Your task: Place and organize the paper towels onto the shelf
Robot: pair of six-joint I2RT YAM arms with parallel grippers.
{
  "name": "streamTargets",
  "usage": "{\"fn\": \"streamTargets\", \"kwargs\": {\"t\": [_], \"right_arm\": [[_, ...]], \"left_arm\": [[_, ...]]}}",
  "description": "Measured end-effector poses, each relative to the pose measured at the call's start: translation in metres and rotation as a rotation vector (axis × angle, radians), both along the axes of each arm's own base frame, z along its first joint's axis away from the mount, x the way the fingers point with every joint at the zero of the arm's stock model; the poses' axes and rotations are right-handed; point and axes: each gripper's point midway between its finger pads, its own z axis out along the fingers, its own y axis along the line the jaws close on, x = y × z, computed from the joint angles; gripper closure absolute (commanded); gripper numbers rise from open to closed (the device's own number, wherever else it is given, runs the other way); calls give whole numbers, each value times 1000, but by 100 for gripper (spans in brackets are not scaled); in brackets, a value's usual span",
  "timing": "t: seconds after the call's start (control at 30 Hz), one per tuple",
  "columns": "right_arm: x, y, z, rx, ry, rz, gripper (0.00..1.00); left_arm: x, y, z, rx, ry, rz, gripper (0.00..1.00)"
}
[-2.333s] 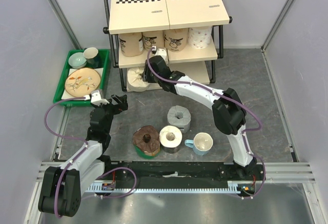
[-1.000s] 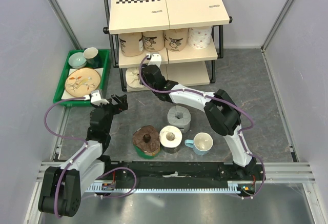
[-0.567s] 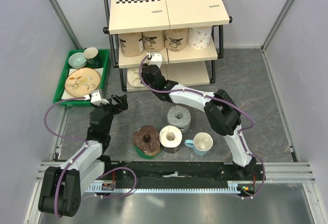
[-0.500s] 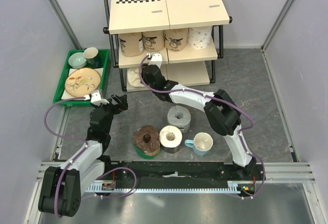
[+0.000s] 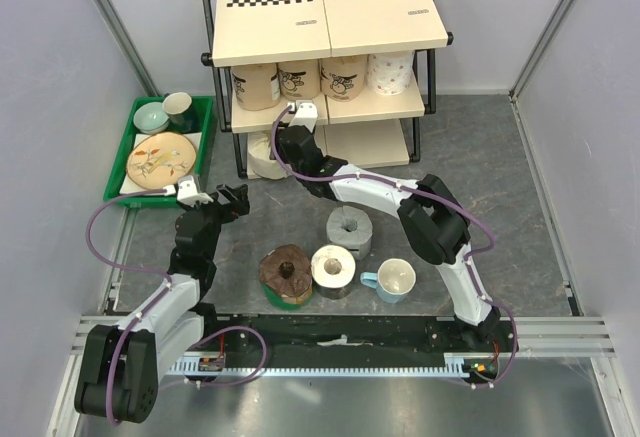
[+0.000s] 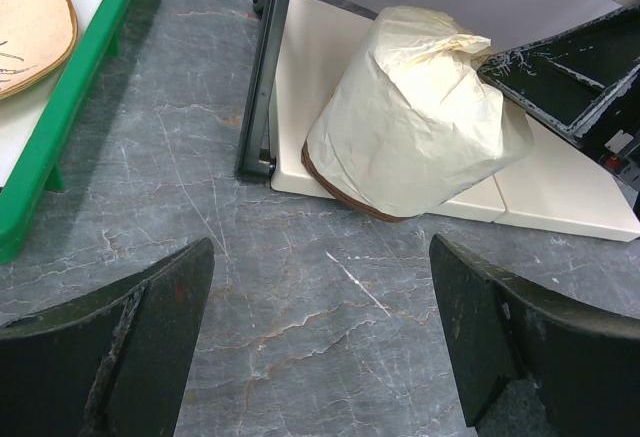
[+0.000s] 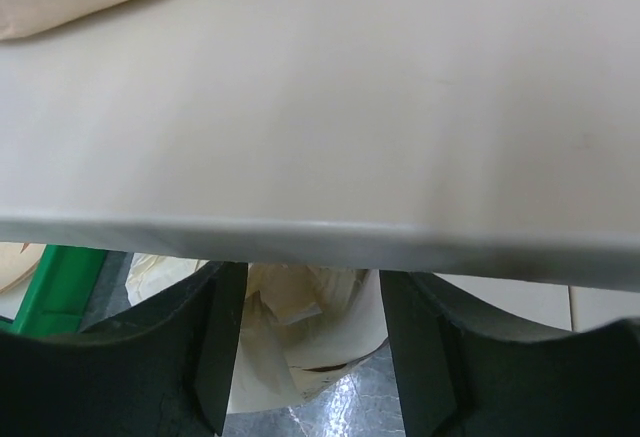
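Observation:
The shelf point(image 5: 330, 17) stands at the back, with several paper towel rolls point(image 5: 298, 79) on its middle board. A cream-wrapped roll point(image 5: 262, 164) leans tilted at the front left of the bottom board point(image 6: 560, 197); it also shows in the left wrist view point(image 6: 410, 122). My right gripper point(image 5: 290, 142) is under the middle board point(image 7: 320, 107), open, with that roll point(image 7: 300, 322) just beyond its fingertips. A grey roll point(image 5: 349, 229), a white roll point(image 5: 333, 267) and a dark brown roll point(image 5: 286, 272) sit on the floor. My left gripper point(image 5: 232, 197) is open and empty over the floor point(image 6: 320, 347).
A green tray point(image 5: 122, 157) of dishes lies left of the shelf; its rim shows in the left wrist view point(image 6: 60, 127). A white mug point(image 5: 394, 280) with a blue handle stands right of the white roll. The shelf's black front left leg point(image 6: 262, 77) is beside the cream roll.
My right gripper stayed under the middle board. The cream roll has shifted forward and to the left and now leans. The left arm has not moved.

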Motion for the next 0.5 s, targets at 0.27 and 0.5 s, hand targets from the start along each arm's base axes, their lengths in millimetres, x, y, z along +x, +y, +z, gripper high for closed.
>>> {"fn": "streamTargets", "kwargs": {"t": [0.27, 0.5], "right_arm": [[-8, -8, -10, 1, 1, 3, 35], [-41, -30, 11, 21, -16, 42, 34]], "left_arm": [[0, 0, 0, 0, 0, 0, 5], [0, 0, -1, 0, 1, -2, 5]]}}
